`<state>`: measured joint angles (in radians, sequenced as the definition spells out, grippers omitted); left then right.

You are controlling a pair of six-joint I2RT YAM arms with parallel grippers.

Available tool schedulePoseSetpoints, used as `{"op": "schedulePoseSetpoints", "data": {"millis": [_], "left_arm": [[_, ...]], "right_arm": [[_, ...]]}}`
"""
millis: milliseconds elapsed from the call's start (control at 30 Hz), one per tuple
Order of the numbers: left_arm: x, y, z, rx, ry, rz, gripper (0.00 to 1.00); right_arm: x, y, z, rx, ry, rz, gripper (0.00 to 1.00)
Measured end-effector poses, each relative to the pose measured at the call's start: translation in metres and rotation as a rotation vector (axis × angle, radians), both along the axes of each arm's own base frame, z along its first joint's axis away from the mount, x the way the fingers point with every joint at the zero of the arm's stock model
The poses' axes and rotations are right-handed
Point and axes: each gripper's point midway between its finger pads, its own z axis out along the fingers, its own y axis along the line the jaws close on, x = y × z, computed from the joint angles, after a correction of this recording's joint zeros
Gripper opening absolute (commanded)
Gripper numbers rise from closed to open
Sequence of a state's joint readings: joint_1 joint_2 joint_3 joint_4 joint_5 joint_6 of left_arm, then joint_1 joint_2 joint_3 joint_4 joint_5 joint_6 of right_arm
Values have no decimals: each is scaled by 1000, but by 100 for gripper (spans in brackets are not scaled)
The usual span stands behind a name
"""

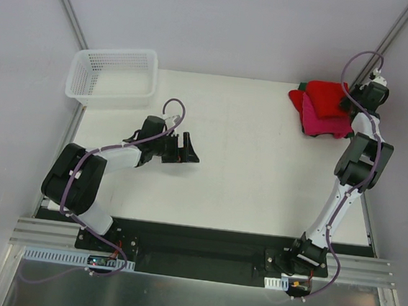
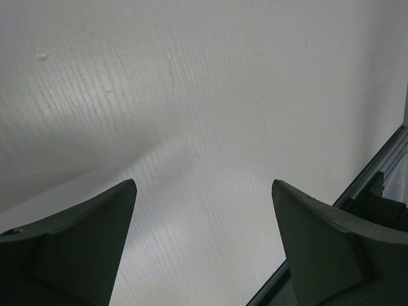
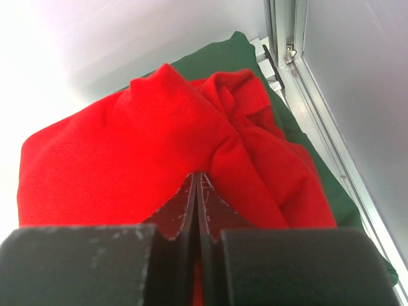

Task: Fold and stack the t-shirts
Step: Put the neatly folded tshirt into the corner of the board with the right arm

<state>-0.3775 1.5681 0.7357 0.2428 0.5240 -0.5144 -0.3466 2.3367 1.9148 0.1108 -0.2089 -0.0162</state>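
At the far right corner of the white table [image 1: 246, 164] lies the pile of t-shirts: a bright red cloth t-shirt [image 1: 326, 96] bunched on top, a magenta-pink cloth t-shirt [image 1: 326, 125] under it on the near side, a plain red cloth t-shirt [image 1: 296, 98] poking out to the left, and a dark green cloth t-shirt [image 3: 217, 57] at the bottom, its edge showing along the far and right sides. The right arm reaches out to this pile, and the black two-finger right gripper [image 3: 196, 185] has its jaws pressed together against a raised fold of the bright red shirt; whether any cloth is caught between them cannot be told. Over the bare middle-left of the table, the black two-finger left gripper [image 1: 187, 150] hangs with jaws spread wide, holding nothing. A white plastic mesh basket [image 1: 108, 97] sits at the far left corner, well apart from the shirts.
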Motion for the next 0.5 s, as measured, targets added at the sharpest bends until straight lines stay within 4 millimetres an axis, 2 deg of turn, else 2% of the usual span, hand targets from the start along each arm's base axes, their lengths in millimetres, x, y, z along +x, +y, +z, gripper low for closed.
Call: {"op": "schedulePoseSetpoints", "data": {"millis": [167,300,400,500], "left_arm": [[-2,1,-2,2,4,0,88],[-2,1,-2,1,2,0,88],[-2,1,-1,-1,-2,0,88],[-1,0,4,-5,-13,0,88]], "right_arm": [[-1,-1,4,-7,-7,-6,1],[-4,0,18,-7,-15,-7,1],[-8,2,40,-10,-32,-7,1],[-13,7,74,-12,-77,-6,2]]}}
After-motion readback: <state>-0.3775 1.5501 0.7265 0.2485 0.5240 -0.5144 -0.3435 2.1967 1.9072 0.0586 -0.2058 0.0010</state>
